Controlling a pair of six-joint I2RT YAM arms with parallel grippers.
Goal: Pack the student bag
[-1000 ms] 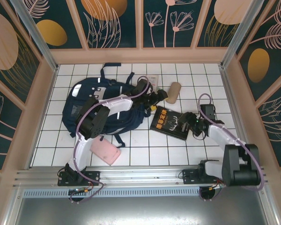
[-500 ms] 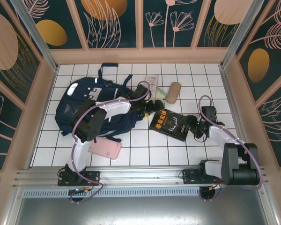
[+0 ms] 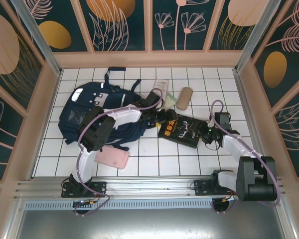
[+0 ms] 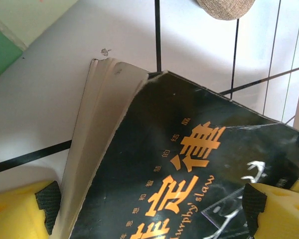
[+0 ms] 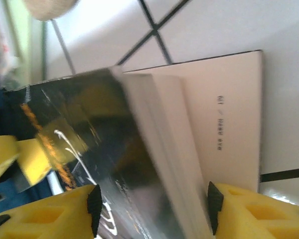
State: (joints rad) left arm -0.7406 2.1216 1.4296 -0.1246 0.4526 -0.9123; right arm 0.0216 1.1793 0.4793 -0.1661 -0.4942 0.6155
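Grippers bracket a black paperback book with orange lettering [image 3: 183,130] that lies flat on the white tiled surface [image 3: 149,159], its long axis running left to right with a slight slant. The left gripper [image 3: 165,118] hangs over the book's left corner with its jaws spread wide and, as far as I can judge, nothing clamped. The right gripper [image 3: 205,133] straddles the page edge at the right end, jaws about half apart; I cannot tell whether its pads [image 5: 94,204] are pressing on the covers. The large navy-blue fabric student bag [image 3: 89,102] lies just to the left of the book, beneath the left arm. So the book must travel leftward, and the left arm is much the nearer to the bag.
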